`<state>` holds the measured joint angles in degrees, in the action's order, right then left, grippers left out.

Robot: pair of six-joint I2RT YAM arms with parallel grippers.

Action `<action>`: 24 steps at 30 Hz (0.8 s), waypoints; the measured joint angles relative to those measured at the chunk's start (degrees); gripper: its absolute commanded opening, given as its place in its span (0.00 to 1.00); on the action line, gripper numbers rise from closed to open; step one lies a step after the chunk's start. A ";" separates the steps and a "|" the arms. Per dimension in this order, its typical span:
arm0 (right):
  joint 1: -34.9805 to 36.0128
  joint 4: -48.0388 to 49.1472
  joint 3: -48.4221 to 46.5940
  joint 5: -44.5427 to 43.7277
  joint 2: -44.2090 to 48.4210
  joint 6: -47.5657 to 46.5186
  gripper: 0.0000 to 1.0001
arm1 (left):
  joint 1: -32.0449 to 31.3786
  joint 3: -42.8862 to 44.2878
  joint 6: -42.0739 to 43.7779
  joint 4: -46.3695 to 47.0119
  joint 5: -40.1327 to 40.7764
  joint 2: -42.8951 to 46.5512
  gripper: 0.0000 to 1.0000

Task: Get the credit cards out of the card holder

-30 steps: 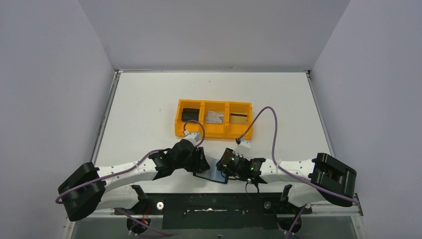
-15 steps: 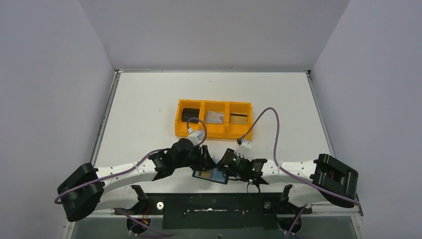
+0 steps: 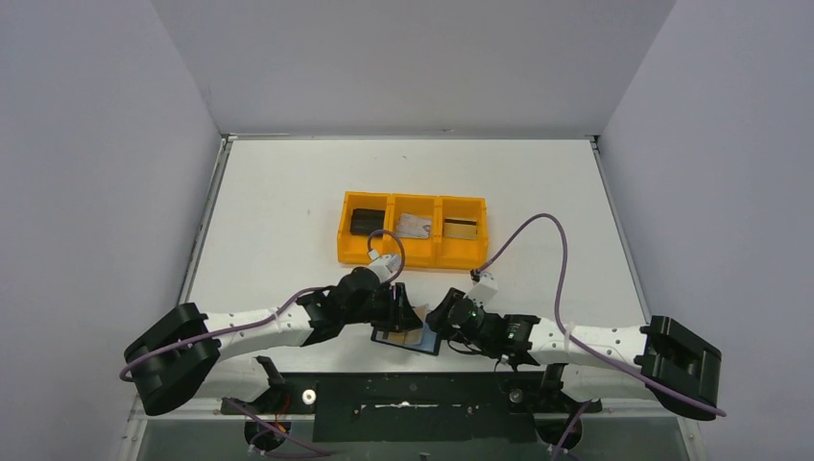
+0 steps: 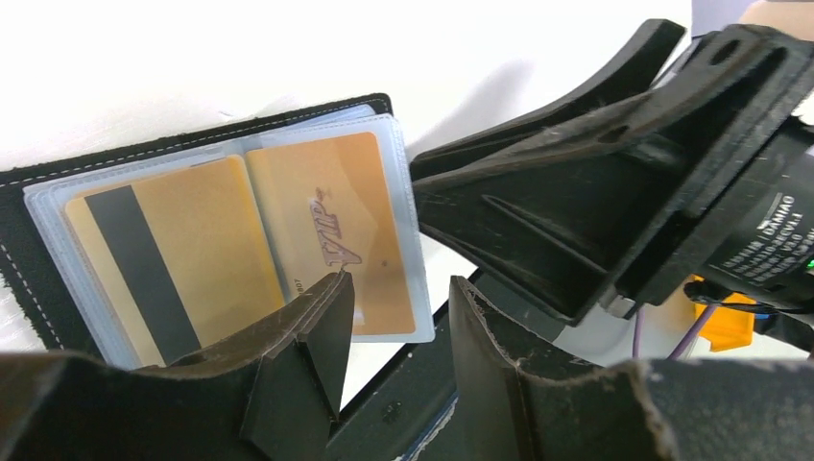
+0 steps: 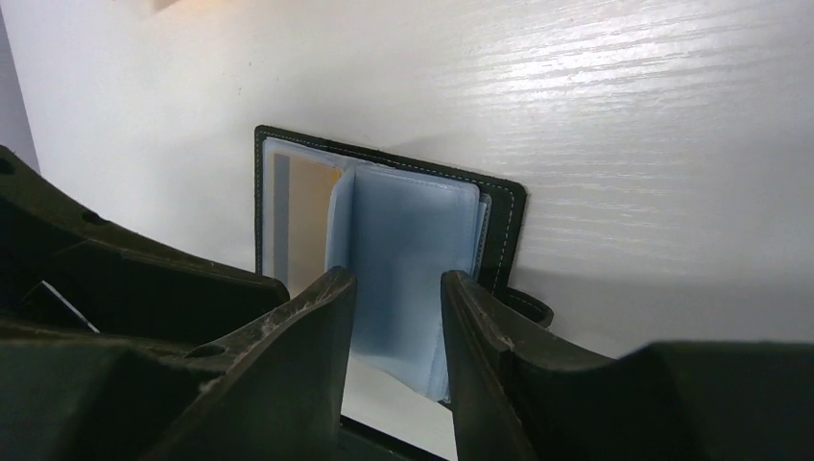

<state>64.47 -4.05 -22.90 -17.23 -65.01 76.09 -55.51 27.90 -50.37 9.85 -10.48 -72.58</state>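
Script "VIP" on the gold card point(image 4: 336, 216), white print on a black motor label point(image 4: 768, 240) illegible

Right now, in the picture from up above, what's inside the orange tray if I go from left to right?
In the orange tray, left to right: black block → silvery-grey card → gold card with a dark stripe.

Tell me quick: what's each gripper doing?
Left gripper: open, over the card holder, holding nothing.
Right gripper: open, holding nothing.
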 measured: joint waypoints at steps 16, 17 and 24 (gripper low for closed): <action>-0.31 9.64 2.60 5.77 -1.88 -5.14 0.38 | -0.28 0.00 -0.07 -6.51 7.63 2.95 0.41; -0.31 9.92 2.21 6.14 -2.58 -5.49 0.38 | -0.28 0.00 -0.09 -6.80 8.17 3.78 0.41; -0.31 12.55 0.24 8.20 -5.14 -7.48 0.43 | -0.28 0.00 -0.31 -7.30 9.62 5.84 0.41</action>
<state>64.16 8.49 -22.65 -9.04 -70.15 68.62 -55.79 27.90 -50.68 2.55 -0.86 -66.74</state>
